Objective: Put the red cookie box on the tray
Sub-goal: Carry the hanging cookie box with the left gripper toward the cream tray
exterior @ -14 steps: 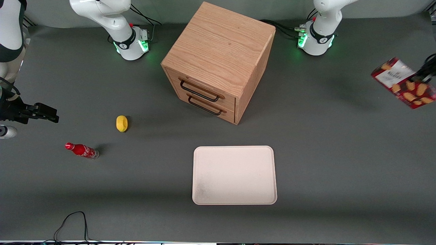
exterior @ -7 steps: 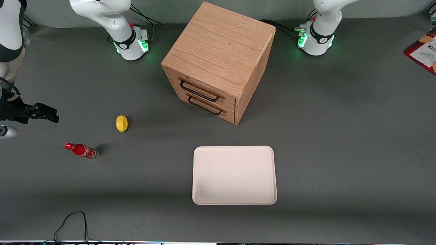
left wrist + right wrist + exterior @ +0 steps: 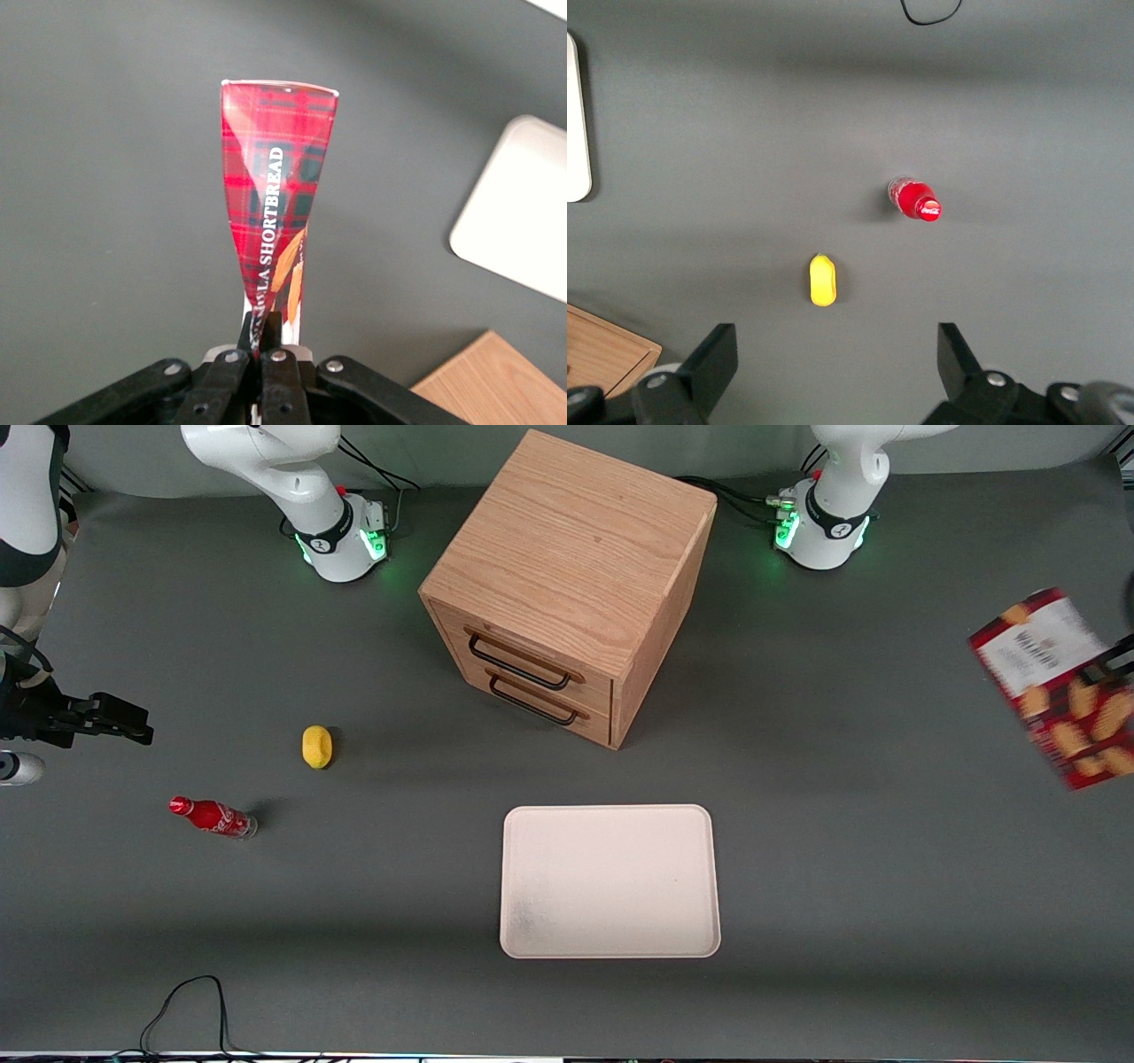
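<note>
Front view: tray (image 3: 609, 881) holds nothing; tool (image 3: 263, 341) clamps red cookie box (image 3: 1059, 685) aloft.

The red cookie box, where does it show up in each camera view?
Front view: red cookie box held in the air at the working arm's end of the table.
Left wrist view: box edge-on, pinched in the claw.
Right wrist view: not in it.
Shared landmark: tray.

We see a dark grey table (image 3: 886, 850) — on it rest the tray (image 3: 609, 881), wooden drawer cabinet (image 3: 567, 584), lemon (image 3: 316, 746), soda bottle (image 3: 213, 817); the gripper (image 3: 263, 341) hangs above it.
</note>
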Controlling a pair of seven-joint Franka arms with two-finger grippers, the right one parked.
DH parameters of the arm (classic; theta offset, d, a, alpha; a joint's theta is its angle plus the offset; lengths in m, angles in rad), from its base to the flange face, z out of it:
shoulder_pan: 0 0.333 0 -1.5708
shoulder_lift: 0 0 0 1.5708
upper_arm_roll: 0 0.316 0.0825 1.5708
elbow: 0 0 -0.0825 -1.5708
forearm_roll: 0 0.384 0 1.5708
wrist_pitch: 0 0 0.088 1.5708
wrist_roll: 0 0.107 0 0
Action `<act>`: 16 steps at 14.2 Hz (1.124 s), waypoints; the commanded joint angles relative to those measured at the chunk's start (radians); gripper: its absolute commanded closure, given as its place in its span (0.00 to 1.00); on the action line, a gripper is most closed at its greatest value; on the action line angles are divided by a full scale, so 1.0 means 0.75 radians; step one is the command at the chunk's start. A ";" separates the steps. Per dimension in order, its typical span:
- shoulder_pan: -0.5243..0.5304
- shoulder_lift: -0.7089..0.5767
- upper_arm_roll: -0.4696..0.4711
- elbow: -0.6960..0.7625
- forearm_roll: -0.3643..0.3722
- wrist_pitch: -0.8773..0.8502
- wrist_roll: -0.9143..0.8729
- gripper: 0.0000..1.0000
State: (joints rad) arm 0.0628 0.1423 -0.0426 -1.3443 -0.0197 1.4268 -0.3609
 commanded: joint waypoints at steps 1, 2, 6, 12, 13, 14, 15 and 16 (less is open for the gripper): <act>-0.130 0.145 0.020 0.219 -0.006 -0.084 -0.026 1.00; -0.171 0.178 0.010 0.246 -0.006 -0.080 -0.032 1.00; -0.284 0.340 -0.082 0.385 0.006 -0.055 -0.024 1.00; -0.517 0.459 -0.074 0.447 0.028 0.120 -0.085 1.00; -0.538 0.467 -0.074 0.445 0.040 0.163 -0.154 1.00; -0.558 0.481 -0.074 0.447 0.049 0.200 -0.189 1.00; -0.582 0.495 -0.070 0.447 0.059 0.225 -0.198 1.00; -0.591 0.508 -0.070 0.449 0.073 0.233 -0.202 1.00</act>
State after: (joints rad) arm -0.3510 0.4903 -0.1134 -1.0611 0.0073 1.5951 -0.4800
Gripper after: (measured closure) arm 0.974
